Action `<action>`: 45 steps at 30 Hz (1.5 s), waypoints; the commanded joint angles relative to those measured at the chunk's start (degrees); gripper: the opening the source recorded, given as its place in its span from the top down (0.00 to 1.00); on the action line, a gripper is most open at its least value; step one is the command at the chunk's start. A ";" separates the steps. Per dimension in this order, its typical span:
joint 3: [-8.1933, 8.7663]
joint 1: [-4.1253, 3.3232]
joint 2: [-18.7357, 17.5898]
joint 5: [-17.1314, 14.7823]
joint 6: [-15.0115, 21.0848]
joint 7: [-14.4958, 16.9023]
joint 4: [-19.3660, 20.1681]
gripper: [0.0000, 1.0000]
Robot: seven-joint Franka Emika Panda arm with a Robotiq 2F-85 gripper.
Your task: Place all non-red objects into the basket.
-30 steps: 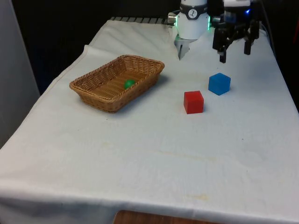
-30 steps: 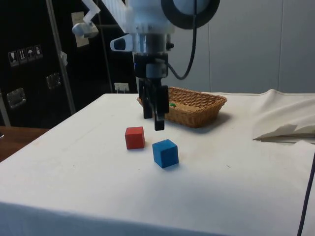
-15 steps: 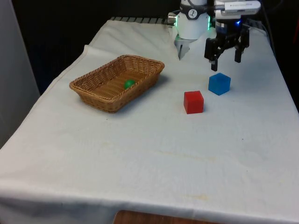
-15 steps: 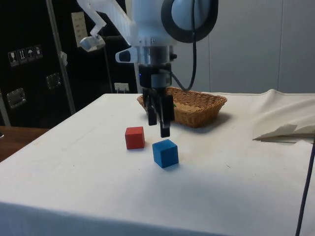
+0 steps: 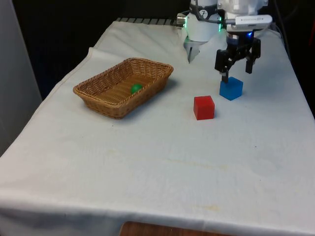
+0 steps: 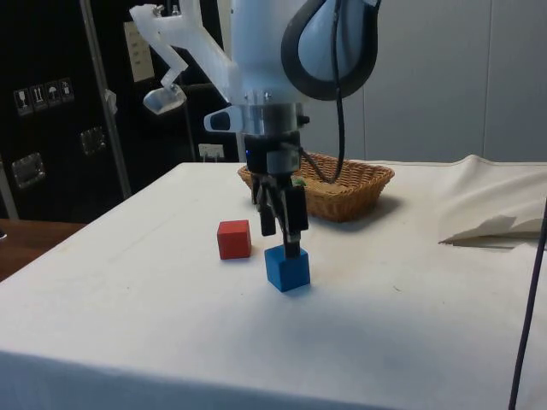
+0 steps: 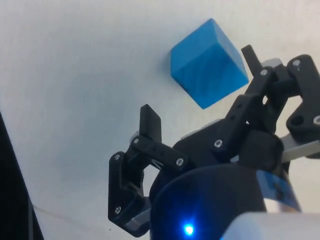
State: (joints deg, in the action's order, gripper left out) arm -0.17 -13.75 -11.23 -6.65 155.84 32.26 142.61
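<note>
Partly behind hand (image 5: 237, 69) spread wide, blue cube (image 5: 231, 89), green ball (image 5: 136, 88) half-hidden in basket (image 5: 98, 93)

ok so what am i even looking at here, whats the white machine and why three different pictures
The white machine is a robot arm. Its black gripper is a two-finger claw, open here and holding nothing. All three pictures show the same moment. One camera looks across the table, one looks from the table's side, and one rides on the wrist, looking down past the fingers.

On the white cloth sit a blue cube, a red cube and a wicker basket with a small green object inside. The gripper hangs just above the blue cube, a little off-centre in the wrist view, and the fingers are not closed on it. Going by the task, I would guess it picks up the blue cube next.
</note>
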 commanded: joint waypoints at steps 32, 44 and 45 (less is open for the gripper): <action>0.46 0.23 -6.19 -0.23 4.76 4.41 -0.92 0.00; 0.46 0.52 -6.02 -0.46 4.24 4.70 -0.92 0.00; 0.46 0.52 -5.96 -0.46 4.18 4.70 -0.92 0.00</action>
State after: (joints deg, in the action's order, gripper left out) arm 0.69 -13.58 -17.30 -6.65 160.03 36.44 141.69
